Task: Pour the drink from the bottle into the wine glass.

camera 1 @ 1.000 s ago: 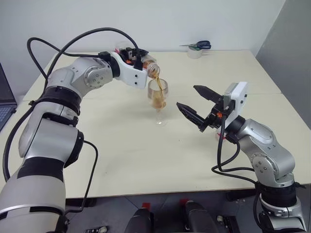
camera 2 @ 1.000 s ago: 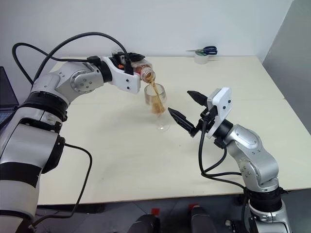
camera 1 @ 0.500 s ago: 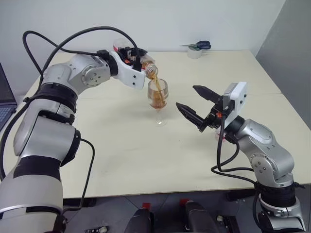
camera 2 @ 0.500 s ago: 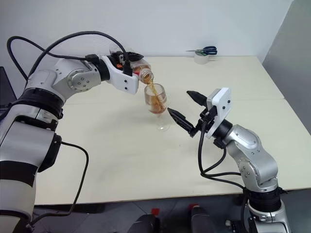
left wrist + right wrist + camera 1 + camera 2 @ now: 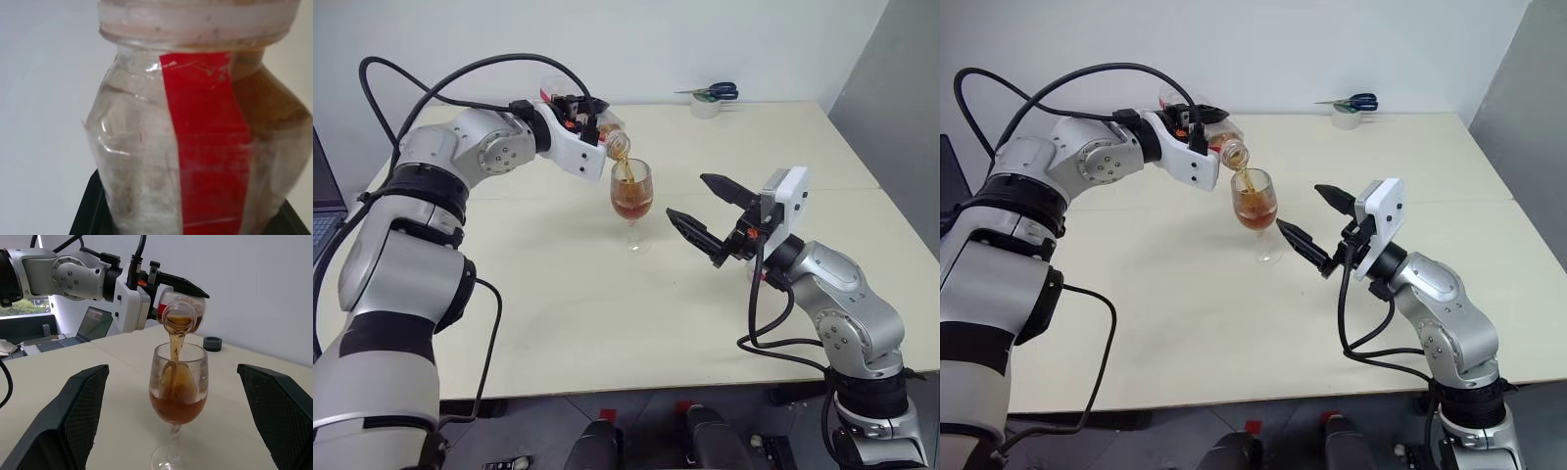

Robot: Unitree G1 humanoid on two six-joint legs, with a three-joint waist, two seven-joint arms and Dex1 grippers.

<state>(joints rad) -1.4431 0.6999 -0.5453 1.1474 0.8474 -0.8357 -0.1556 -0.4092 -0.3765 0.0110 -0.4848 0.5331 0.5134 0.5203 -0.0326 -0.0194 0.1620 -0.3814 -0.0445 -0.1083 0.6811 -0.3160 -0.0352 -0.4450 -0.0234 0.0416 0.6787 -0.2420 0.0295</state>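
Observation:
My left gripper [image 5: 595,119] is shut on the bottle [image 5: 613,140], a clear plastic one with a red label strip [image 5: 205,142], and holds it tipped on its side over the wine glass [image 5: 632,203]. A thin amber stream of the drink [image 5: 175,345] runs from the bottle's open mouth into the bowl. The stemmed glass [image 5: 178,382] stands upright on the table, its bowl about a third full of amber liquid. To the right of the glass and apart from it, my right gripper [image 5: 686,195] hangs open and empty, its fingers pointing at the glass.
A roll of tape [image 5: 707,107] with blue-handled scissors [image 5: 717,91] on it sits at the table's back right. A laptop [image 5: 321,206] lies past the table's left edge. A small dark round object [image 5: 212,343] rests on the table behind the glass.
The liquid level in the wine glass has risen. The left wrist has rolled slightly, tipping the bottle a little more. The right arm has stayed still.

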